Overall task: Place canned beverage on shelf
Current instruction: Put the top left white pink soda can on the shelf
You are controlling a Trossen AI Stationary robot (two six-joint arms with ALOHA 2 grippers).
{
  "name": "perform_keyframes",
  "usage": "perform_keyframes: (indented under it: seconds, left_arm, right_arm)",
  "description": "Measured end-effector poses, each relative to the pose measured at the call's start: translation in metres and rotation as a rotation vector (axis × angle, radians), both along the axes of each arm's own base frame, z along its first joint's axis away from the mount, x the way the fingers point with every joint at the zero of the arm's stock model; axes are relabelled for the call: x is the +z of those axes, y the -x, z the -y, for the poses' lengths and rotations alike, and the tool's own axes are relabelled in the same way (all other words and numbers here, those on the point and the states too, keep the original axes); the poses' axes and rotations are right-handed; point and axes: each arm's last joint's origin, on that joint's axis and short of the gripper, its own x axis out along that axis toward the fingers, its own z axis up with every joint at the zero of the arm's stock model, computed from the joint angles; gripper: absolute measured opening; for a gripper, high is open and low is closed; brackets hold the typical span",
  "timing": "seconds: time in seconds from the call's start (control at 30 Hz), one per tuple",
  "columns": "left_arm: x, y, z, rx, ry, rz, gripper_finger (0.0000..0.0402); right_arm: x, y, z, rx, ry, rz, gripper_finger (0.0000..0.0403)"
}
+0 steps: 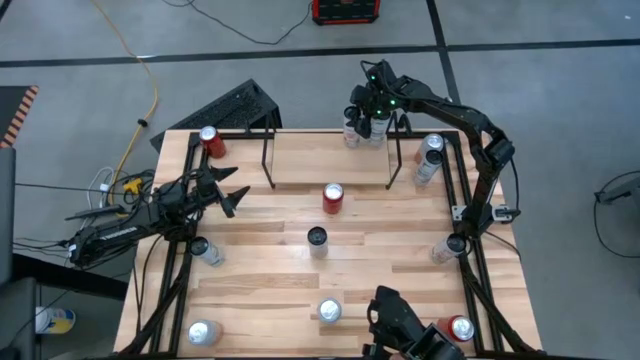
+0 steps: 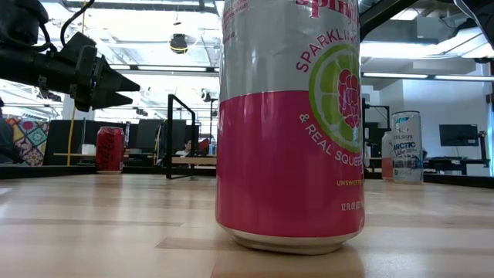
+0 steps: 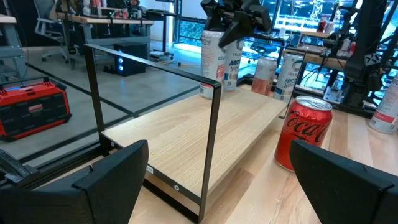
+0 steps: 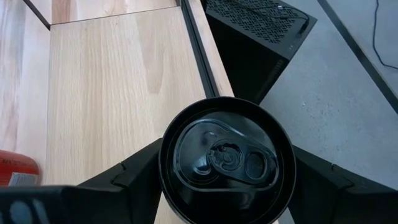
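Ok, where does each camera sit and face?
High: above the table, facing steeply down at a slant; both arms, left tool, right tool at the shelf.
Low: table height, facing level across; pink can close, left tool above.
Left wrist: faces shelf and Coke can past its own fingers.
Right wrist: looks down on the can in its tool.
Shared: high and left wrist both show the Coke can.

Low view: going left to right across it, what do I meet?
Left tool up high → red can → shelf upright → big pink sparkling-water can up close → white Celsius can.
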Motion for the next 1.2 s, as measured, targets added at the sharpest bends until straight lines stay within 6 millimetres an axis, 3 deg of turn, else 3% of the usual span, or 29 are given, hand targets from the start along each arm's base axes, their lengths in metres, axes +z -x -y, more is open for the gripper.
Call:
perform_keyframes:
  seconds: [1.2]
  left_arm:
    - [0.0000, 0.0000, 0.0000, 0.000, 0.000, 0.000, 0.0374]
  right_arm:
    - [0.0015, -0.0010, 0.0007, 0.013, -0.007, 0.032, 0.0292]
